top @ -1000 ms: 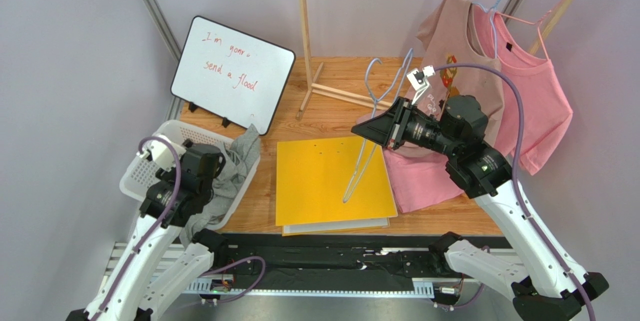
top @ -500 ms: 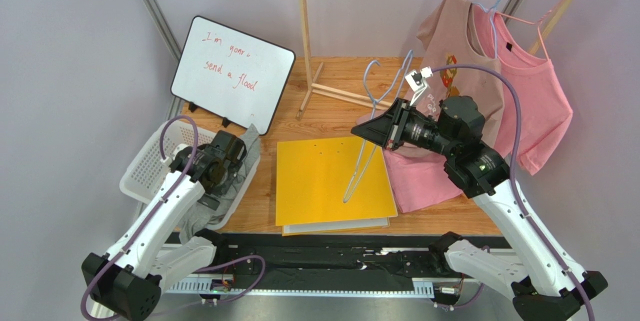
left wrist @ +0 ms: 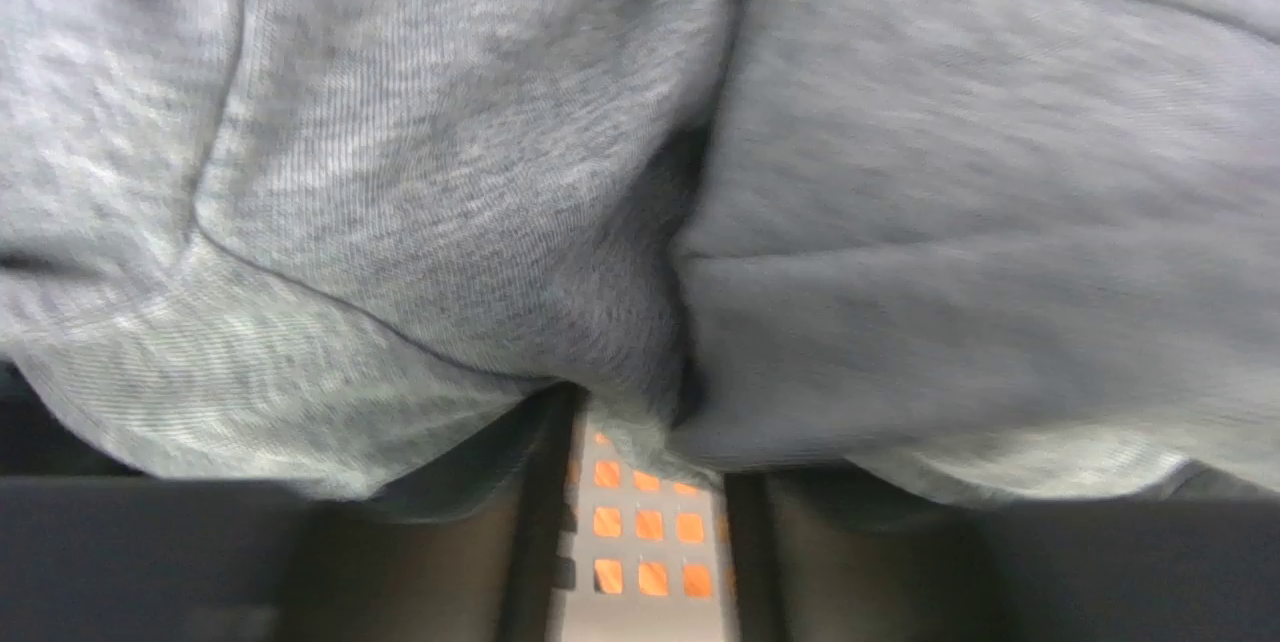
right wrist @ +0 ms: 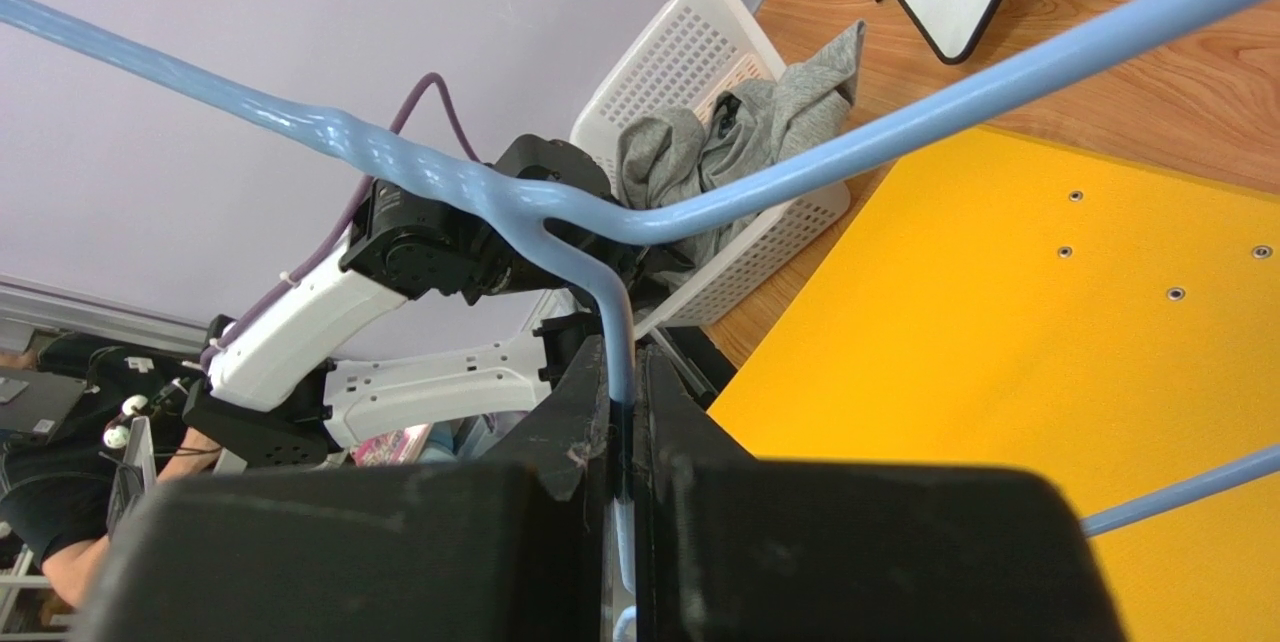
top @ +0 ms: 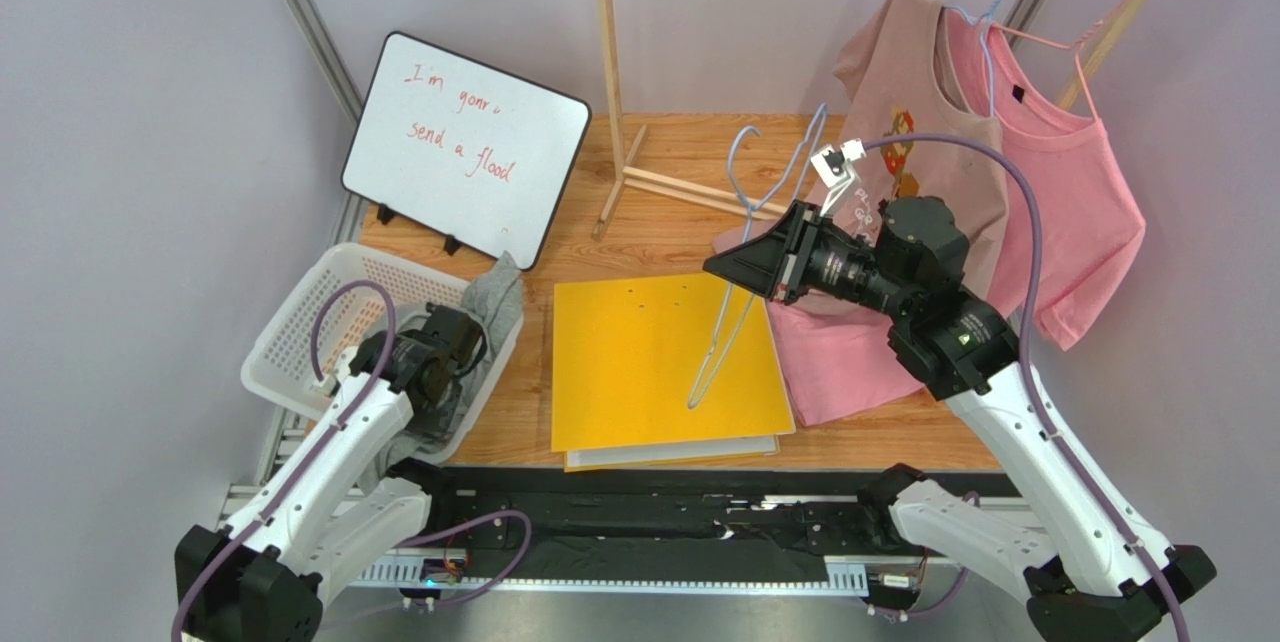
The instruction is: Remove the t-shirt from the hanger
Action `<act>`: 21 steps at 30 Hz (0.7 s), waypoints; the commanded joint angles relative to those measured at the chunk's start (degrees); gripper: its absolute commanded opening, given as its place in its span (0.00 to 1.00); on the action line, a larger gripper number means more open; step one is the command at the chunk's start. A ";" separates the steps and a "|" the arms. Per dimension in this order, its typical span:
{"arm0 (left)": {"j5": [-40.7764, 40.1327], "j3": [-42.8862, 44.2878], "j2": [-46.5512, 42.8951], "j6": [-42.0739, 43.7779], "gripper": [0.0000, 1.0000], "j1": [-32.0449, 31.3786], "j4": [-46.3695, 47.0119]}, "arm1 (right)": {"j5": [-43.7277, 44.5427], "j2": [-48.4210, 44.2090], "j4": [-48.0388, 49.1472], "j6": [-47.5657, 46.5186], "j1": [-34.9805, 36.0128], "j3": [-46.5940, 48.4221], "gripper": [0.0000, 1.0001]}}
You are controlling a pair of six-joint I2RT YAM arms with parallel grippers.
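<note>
Grey t-shirt (top: 493, 297) sits bunched up in the white basket (top: 293, 350) at the near left of the table, with one fold draped over the basket's right rim and more cloth hanging over its near edge. And the left gripper (left wrist: 643, 522) is right in there with it: from its wrist camera the grey knit fills almost the whole view and sags over both fingers, with just a strip of basket mesh showing in the gap between them. The fingertips are buried under the cloth, so I cannot tell whether that claw is pinching fabric or only sitting under it. Over on the right, the right gripper (right wrist: 627, 417) has its two fingers squeezed tight on the pale blue hanger (right wrist: 451, 186), clamped on the wire just below the point where two of its bars meet. The hanger is up in the air, well apart from the t-shirt. Its hook points toward the far side and its lower end is over the yellow board (top: 661, 365); I can't tell whether it touches. That board lies flat mid-table. A pink shirt (top: 842, 365) is spread on the wood just beside the board's right edge, under the right arm. At the far left, a whiteboard (top: 466, 147) with red handwriting leans just beyond the basket. At the far right, a dusty tan shirt (top: 902, 57) and a brighter pink top (top: 1074, 177) hang side by side on the rail.
</note>
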 commanded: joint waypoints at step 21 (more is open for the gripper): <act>-31.37 39.18 -11.50 73.73 0.00 1.00 36.13 | 1.50 -1.36 1.32 -2.00 0.20 0.69 0.00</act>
